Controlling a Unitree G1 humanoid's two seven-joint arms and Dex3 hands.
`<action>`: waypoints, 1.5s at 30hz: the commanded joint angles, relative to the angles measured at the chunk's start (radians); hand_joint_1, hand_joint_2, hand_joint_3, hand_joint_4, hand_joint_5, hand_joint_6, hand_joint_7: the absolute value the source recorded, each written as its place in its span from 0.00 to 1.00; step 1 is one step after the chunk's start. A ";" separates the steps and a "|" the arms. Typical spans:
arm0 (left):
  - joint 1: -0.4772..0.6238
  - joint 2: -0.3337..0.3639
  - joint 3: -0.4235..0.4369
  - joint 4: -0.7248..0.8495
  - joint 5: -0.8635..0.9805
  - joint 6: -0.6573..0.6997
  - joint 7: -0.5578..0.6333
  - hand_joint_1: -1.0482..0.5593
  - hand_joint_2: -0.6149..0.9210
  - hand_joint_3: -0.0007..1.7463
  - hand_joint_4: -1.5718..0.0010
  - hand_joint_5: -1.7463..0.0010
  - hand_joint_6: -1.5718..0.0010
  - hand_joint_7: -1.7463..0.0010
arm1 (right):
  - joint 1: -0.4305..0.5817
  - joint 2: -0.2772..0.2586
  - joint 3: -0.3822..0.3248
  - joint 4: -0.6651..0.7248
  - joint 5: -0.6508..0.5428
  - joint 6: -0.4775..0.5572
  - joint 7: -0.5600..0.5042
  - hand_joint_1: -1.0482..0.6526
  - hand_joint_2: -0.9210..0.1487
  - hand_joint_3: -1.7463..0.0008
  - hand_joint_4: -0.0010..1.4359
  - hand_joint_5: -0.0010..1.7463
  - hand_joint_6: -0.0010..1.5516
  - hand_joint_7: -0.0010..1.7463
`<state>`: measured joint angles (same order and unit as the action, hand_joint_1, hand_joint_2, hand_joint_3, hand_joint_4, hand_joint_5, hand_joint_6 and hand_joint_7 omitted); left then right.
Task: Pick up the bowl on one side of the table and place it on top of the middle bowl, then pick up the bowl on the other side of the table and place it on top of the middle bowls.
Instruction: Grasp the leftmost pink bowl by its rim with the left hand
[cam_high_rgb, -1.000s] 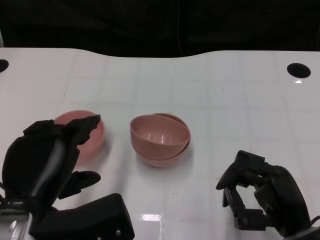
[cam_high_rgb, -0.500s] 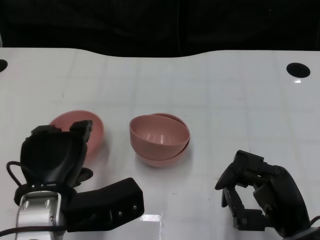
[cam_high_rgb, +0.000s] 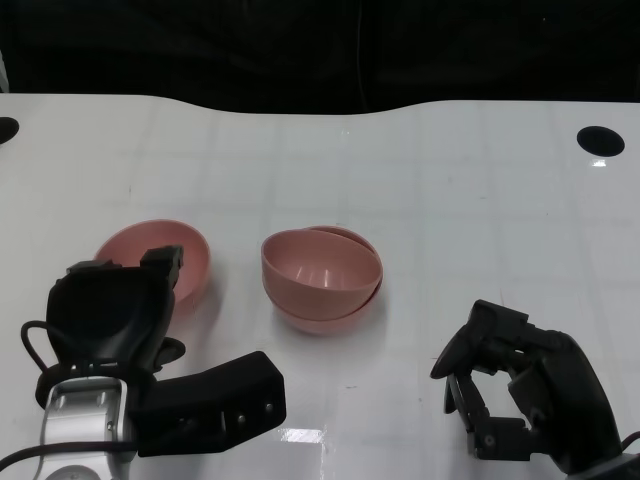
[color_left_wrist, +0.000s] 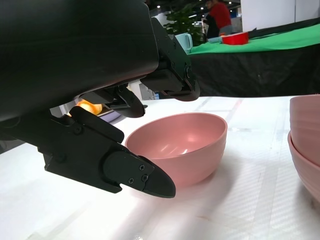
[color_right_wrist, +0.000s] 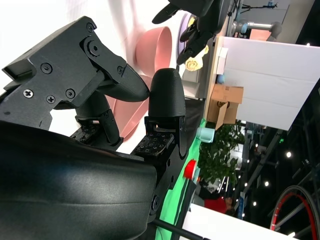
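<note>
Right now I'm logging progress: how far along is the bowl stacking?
One bowl already sits nested on the middle bowl. The left hand is at the remaining side bowl, open around its rim, not yet gripping. The right hand holds nothing. Left: grasp, lift and stack that bowl.

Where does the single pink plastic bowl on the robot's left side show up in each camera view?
Head view: single pink bowl left of centre, behind the left hand.
Left wrist view: centre, beyond the fingers.
Right wrist view: cannot tell it apart.
Shared landmark: stacked pink bowls, at the left wrist picture's right edge.
</note>
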<state>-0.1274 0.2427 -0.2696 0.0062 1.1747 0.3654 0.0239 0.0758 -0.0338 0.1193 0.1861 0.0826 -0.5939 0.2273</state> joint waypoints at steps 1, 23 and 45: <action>-0.075 0.009 -0.016 0.165 -0.035 -0.002 0.038 0.32 0.97 0.00 0.62 0.95 0.70 0.99 | 0.008 0.003 -0.006 -0.011 0.010 0.006 0.006 0.56 0.46 0.22 0.57 0.95 0.51 0.78; -0.264 0.073 -0.130 0.610 -0.219 -0.190 0.277 0.43 0.98 0.00 0.33 0.64 0.27 0.98 | 0.020 0.010 -0.009 -0.032 -0.009 0.027 0.004 0.56 0.46 0.24 0.58 0.94 0.51 0.76; -0.290 0.142 -0.131 0.547 -0.290 -0.235 0.362 0.47 0.99 0.03 0.48 0.00 0.18 0.97 | 0.013 0.017 -0.011 -0.025 -0.012 0.027 0.004 0.55 0.46 0.24 0.58 0.94 0.52 0.75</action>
<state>-0.4323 0.3600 -0.4140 0.5738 0.8891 0.1290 0.3836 0.0892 -0.0149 0.1141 0.1671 0.0630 -0.5708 0.2323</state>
